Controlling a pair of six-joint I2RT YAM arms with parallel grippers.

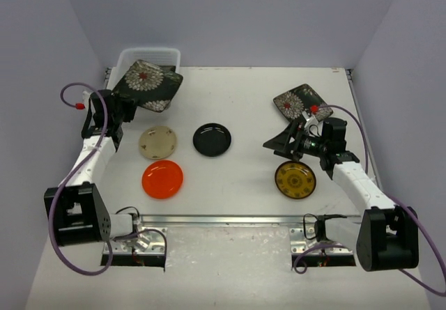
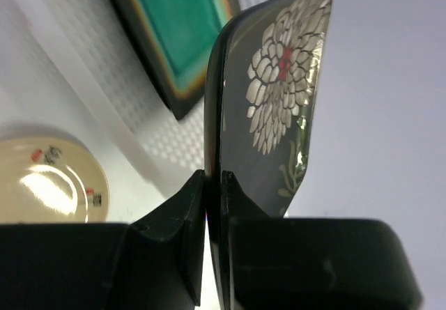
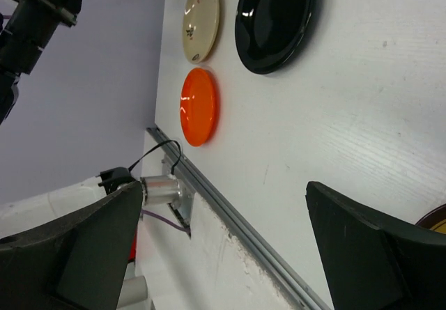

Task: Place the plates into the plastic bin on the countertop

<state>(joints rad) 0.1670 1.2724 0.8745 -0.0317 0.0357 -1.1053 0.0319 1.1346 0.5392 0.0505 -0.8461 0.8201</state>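
Note:
My left gripper is shut on the edge of a dark square white-floral plate, holding it tilted over the near edge of the plastic bin. A teal-centred square plate lies in the bin behind it. My right gripper stands open and empty above the countertop. A second floral square plate lies just behind it, and a yellow-patterned round plate sits just in front of it. Cream, black and orange round plates lie mid-table.
A metal rail runs along the countertop's front edge by both arm bases. Purple cables loop off each arm. Grey walls close in the back and both sides.

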